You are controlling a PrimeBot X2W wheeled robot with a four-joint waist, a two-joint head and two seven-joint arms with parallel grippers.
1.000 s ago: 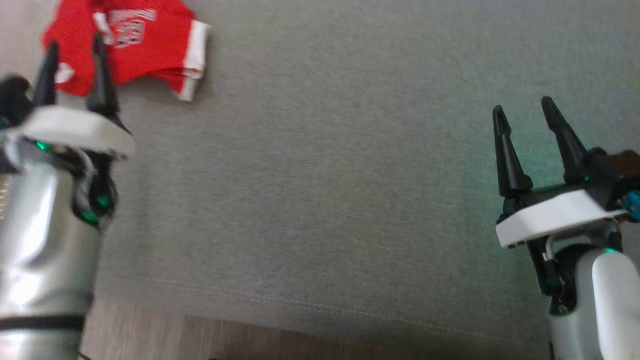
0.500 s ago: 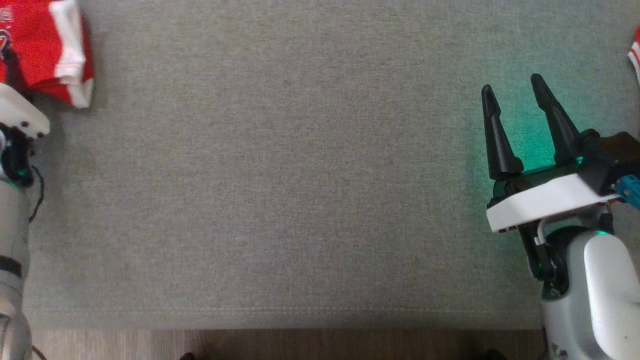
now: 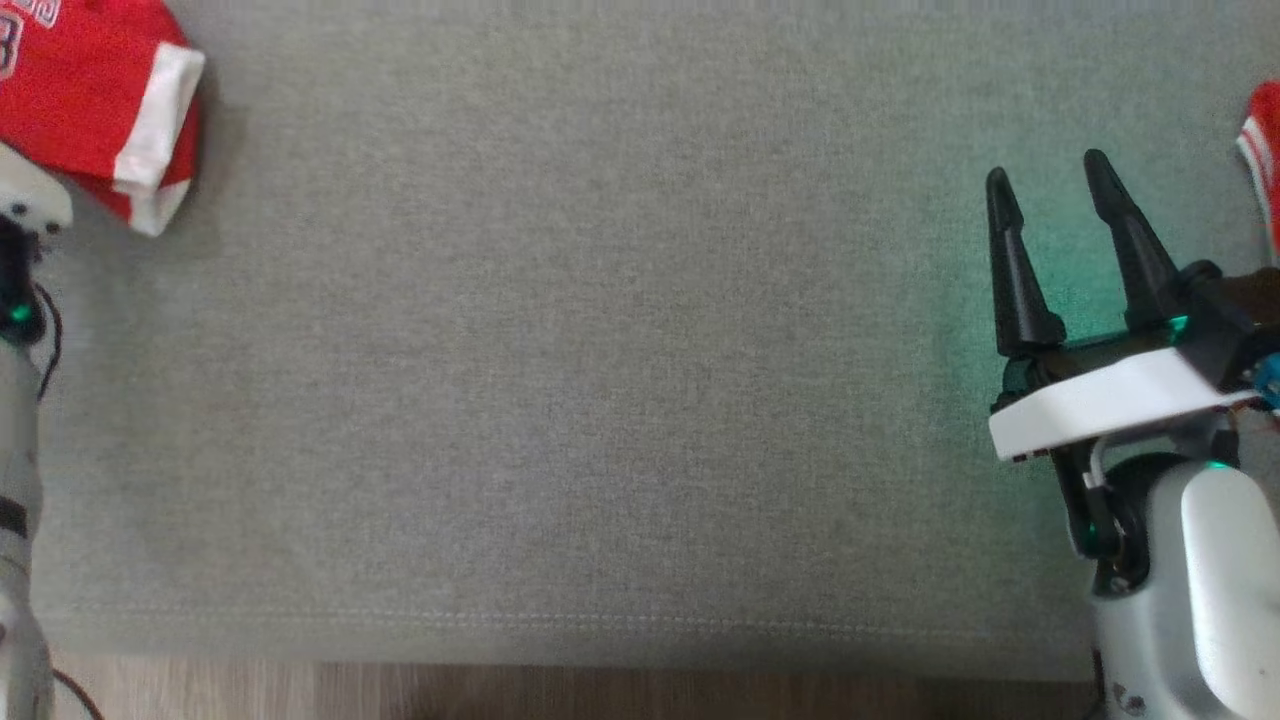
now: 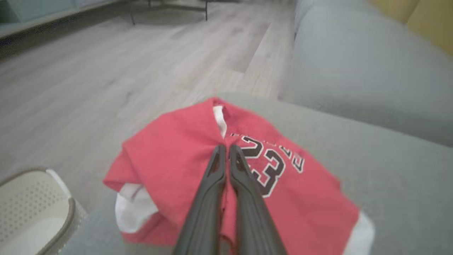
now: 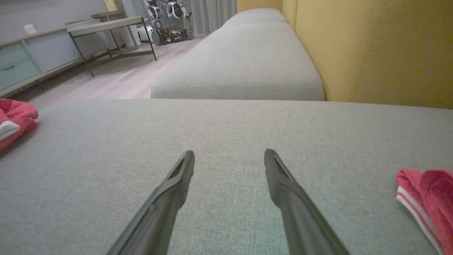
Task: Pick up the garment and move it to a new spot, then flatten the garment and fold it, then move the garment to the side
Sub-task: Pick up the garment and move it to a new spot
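My left gripper [image 4: 226, 147] is clamped on a fold of the red number-23 jersey [image 4: 170, 156], which lies crumpled at the grey seat cushion's [image 3: 600, 350] far left corner, ready for lifting. My right gripper [image 3: 1047, 165] hovers above the cushion's right side, fingers spread, free to help.
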